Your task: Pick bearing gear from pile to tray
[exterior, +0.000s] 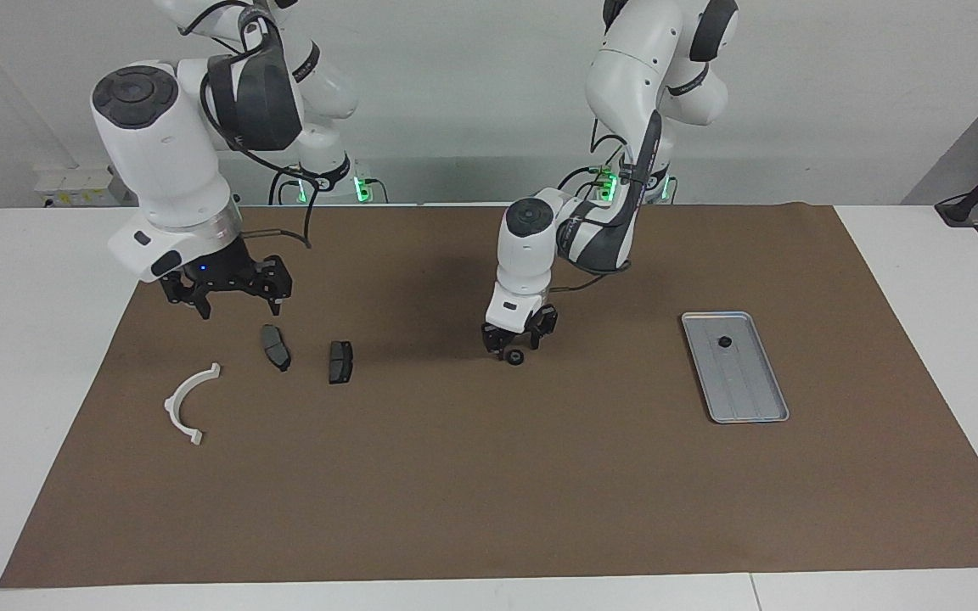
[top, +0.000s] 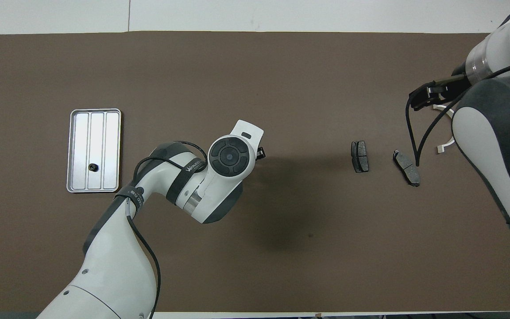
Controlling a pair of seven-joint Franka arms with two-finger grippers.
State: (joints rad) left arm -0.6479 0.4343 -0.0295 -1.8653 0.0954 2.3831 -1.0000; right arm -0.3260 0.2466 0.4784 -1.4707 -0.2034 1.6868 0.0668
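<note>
since the left gripper (exterior: pixel 519 338) sits low, fingers apart, just over the small black gear (exterior: pixel 515 356) at mid-mat, an off-centre squeeze could flick it away. the right gripper (exterior: pixel 226 293) waits open over the mat by the brake pads (exterior: pixel 276 348). the tray (exterior: pixel 756 407), reaching farther out toward the left arm's end, holds one gear (exterior: pixel 723 342).

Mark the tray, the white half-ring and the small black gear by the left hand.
tray (exterior: pixel 750 399): facing view, bare ridged floor.
white half-ring (exterior: pixel 181 397): facing view, middle of its curved band.
small black gear (exterior: pixel 515 357): facing view, its top face, on the mat.
</note>
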